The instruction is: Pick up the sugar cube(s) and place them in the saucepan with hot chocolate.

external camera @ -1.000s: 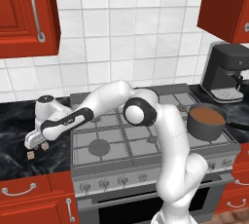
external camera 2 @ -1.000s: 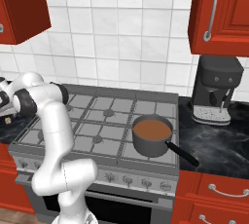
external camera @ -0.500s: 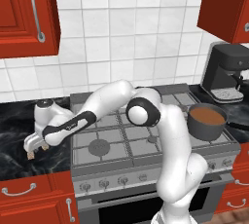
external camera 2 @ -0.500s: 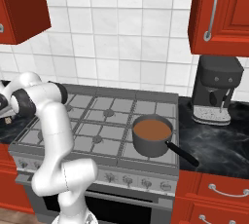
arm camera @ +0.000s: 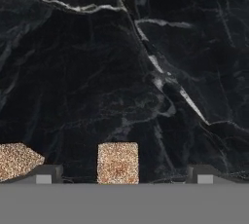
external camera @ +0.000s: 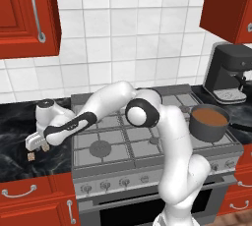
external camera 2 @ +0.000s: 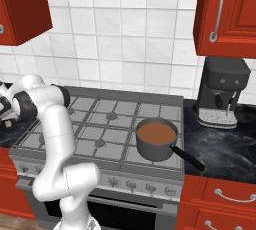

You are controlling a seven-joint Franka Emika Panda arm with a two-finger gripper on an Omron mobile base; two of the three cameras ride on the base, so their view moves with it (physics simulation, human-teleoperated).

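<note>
Grasp step: end effector (arm camera: 120,179) spread around sugar cube (arm camera: 117,163) on tabletop (arm camera: 121,72); next pinch, lift twd saucepan (external camera: 209,123).

counter (arm camera: 146,72) — black marble, left of stove (external camera: 147,136) | on it: two speckled cubes (arm camera: 117,162) — coffee machine (external camera 2: 222,94) right of stove

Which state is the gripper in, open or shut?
Open. In the hand view the two fingertips stand wide apart, with a speckled sugar cube between them, touching neither.
</note>
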